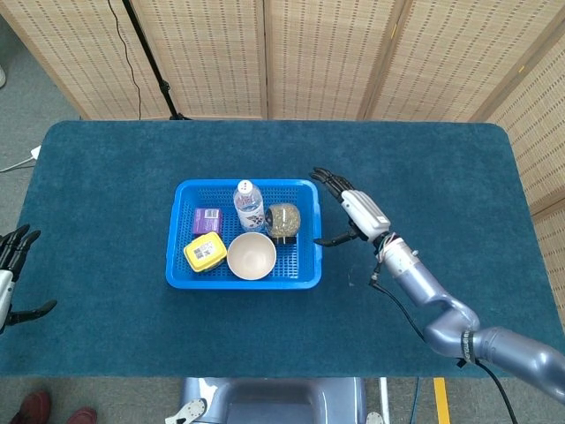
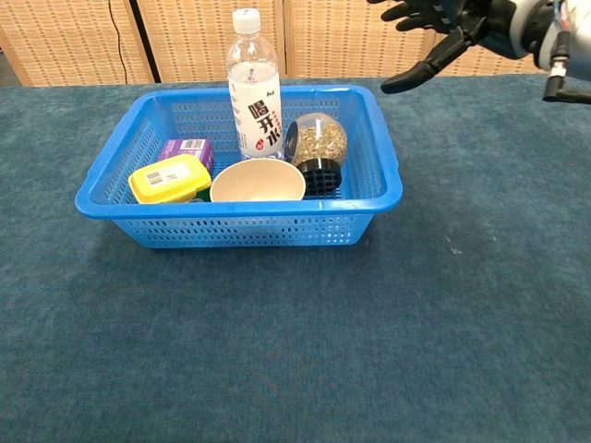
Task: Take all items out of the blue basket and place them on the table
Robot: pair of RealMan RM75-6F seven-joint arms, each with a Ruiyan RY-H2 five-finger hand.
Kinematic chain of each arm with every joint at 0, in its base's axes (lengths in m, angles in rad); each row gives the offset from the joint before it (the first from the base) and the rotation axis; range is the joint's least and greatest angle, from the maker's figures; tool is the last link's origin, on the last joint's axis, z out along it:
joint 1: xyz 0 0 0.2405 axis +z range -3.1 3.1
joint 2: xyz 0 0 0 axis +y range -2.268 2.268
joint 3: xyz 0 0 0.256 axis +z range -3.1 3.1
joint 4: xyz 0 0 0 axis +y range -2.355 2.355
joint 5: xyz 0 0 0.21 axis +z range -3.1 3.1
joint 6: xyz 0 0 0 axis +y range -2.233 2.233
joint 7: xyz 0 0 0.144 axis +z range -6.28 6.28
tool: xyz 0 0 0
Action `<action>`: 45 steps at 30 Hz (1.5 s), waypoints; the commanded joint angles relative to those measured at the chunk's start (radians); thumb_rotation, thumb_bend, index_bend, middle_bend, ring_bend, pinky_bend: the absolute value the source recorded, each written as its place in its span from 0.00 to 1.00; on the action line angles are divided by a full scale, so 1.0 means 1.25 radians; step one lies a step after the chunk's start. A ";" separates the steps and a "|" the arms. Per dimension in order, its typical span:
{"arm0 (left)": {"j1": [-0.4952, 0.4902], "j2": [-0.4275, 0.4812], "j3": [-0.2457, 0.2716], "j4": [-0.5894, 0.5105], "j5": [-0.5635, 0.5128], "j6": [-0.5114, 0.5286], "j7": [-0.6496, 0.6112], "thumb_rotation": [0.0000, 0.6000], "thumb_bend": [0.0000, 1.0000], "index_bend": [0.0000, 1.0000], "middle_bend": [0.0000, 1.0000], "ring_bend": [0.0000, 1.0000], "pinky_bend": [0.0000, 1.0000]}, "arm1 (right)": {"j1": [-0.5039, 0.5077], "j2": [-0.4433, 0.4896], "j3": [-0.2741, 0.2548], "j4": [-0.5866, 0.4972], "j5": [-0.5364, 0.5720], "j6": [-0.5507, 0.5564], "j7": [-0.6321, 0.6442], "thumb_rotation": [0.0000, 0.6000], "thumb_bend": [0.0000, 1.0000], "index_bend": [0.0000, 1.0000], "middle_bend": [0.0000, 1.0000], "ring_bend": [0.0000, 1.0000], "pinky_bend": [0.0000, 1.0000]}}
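Observation:
The blue basket (image 1: 180, 265) (image 2: 380, 189) sits mid-table and holds a water bottle (image 1: 248, 204) (image 2: 254, 88), a round jar of seeds (image 1: 283, 221) (image 2: 318, 141) lying on its side, a beige bowl (image 1: 252, 256) (image 2: 258, 182), a yellow box (image 1: 205, 253) (image 2: 170, 178) and a purple box (image 1: 207, 220) (image 2: 186, 149). My right hand (image 1: 351, 212) (image 2: 443, 32) hovers open just right of the basket's right rim, fingers spread toward the jar, holding nothing. My left hand (image 1: 11, 278) is open at the table's far left edge, seen only in the head view.
Dark blue cloth covers the table (image 1: 441, 177). Wicker screens (image 1: 327, 53) stand behind the far edge. A small white speck (image 1: 350, 283) lies on the cloth right of the basket.

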 commanded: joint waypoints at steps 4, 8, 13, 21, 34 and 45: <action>-0.005 -0.008 -0.007 -0.004 -0.021 -0.011 0.021 1.00 0.06 0.00 0.00 0.00 0.00 | 0.070 -0.075 0.027 0.089 0.053 -0.082 0.019 1.00 0.00 0.00 0.00 0.00 0.00; -0.008 -0.008 -0.014 -0.003 -0.038 -0.019 0.022 1.00 0.06 0.00 0.00 0.00 0.00 | 0.114 -0.113 0.039 0.140 0.071 -0.126 0.030 1.00 0.00 0.00 0.00 0.00 0.00; -0.008 -0.007 -0.020 0.002 -0.055 -0.022 0.015 1.00 0.06 0.00 0.00 0.00 0.00 | 0.160 -0.150 0.060 0.185 0.095 -0.171 0.053 1.00 0.00 0.00 0.00 0.00 0.00; -0.008 -0.005 -0.027 0.009 -0.074 -0.030 0.002 1.00 0.06 0.00 0.00 0.00 0.00 | 0.210 -0.201 0.098 0.245 0.153 -0.232 0.101 1.00 0.00 0.03 0.02 0.00 0.02; -0.008 0.000 -0.033 0.017 -0.082 -0.038 -0.021 1.00 0.06 0.00 0.00 0.00 0.00 | 0.248 -0.280 0.139 0.313 0.187 -0.219 0.141 1.00 0.00 0.44 0.40 0.26 0.31; -0.007 0.005 -0.034 0.019 -0.076 -0.039 -0.035 1.00 0.06 0.00 0.00 0.00 0.00 | 0.239 -0.290 0.148 0.303 0.190 -0.169 0.128 1.00 0.24 0.62 0.58 0.45 0.56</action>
